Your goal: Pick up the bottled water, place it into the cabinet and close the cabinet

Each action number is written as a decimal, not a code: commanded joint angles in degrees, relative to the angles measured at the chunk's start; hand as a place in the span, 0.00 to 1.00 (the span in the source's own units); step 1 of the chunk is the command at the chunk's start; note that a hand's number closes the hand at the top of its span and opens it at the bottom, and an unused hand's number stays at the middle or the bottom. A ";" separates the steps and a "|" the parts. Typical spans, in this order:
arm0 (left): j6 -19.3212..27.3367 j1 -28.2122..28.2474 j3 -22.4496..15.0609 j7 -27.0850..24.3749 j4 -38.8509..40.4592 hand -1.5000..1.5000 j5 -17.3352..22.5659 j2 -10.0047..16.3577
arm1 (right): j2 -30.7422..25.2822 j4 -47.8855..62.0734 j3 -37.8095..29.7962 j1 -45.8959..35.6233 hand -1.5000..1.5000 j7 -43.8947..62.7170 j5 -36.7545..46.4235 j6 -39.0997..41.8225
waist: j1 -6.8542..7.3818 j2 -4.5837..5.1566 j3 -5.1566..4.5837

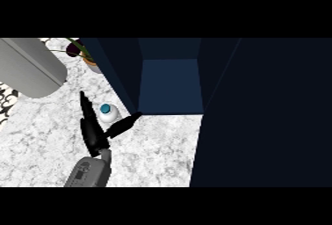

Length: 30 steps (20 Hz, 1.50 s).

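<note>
**Navy cabinet open, bottle between finger and thumb**

Navy panels fill the right half of the head view: the cabinet (172, 83) stands on the counter with its compartment showing, and its door (272, 114) is swung wide towards the viewer, so the way in is open for loading. Pale marble counter (156, 149) runs across the left and the middle. A grey rounded appliance (29, 66) lies at the far left, well apart from the work.

Coming in from the lower edge is the left forearm (88, 172). Its left hand (96, 134) is spread, fingers straight and pointing away from the robot, thumb angled out towards the cabinet's near left corner. A potted plant (81, 50) sits behind, just beside the cabinet's left wall.

Smallest is the bottled water (108, 113), upright on the counter with its blue cap up, standing in the fork between fingers and thumb, just left of the cabinet's opening. Nothing is curled round it; whether anything touches it I cannot tell. My judgement is that the hand is set to close on it. The right hand does not show.
</note>
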 commanded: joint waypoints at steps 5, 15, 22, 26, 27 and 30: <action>0.18 -3.22 0.57 -15.40 14.39 0.00 13.15 -0.26 | -1.97 -6.73 1.47 2.68 0.00 1.56 5.37 -0.80 | -0.40 0.03 -0.02; -2.56 -7.34 4.30 -25.46 24.59 0.00 20.24 -0.26 | -0.97 -6.35 3.49 -1.60 0.00 5.27 7.49 -2.63 | 0.04 -0.03 0.01; -6.50 -6.48 3.08 -37.44 29.37 0.00 29.65 -0.26 | -3.77 -7.04 3.89 0.28 0.00 3.25 5.58 -2.87 | -0.28 0.01 0.00; -7.63 -7.63 -0.28 -39.93 31.66 0.00 34.54 -0.26 | -1.85 -6.27 2.90 -2.60 0.00 5.63 5.54 -4.57 | -0.34 0.05 -0.03; -13.38 -6.76 4.54 -41.60 33.48 0.00 30.90 -0.26 | -1.57 -5.07 5.69 -3.04 0.00 4.33 7.88 -4.62 | -0.06 0.01 -0.02; -13.51 -10.12 2.55 -43.75 34.95 1.00 36.16 -0.26 | -2.97 -1.67 3.61 -0.22 0.00 -1.62 4.29 -3.78 | -0.25 0.04 0.04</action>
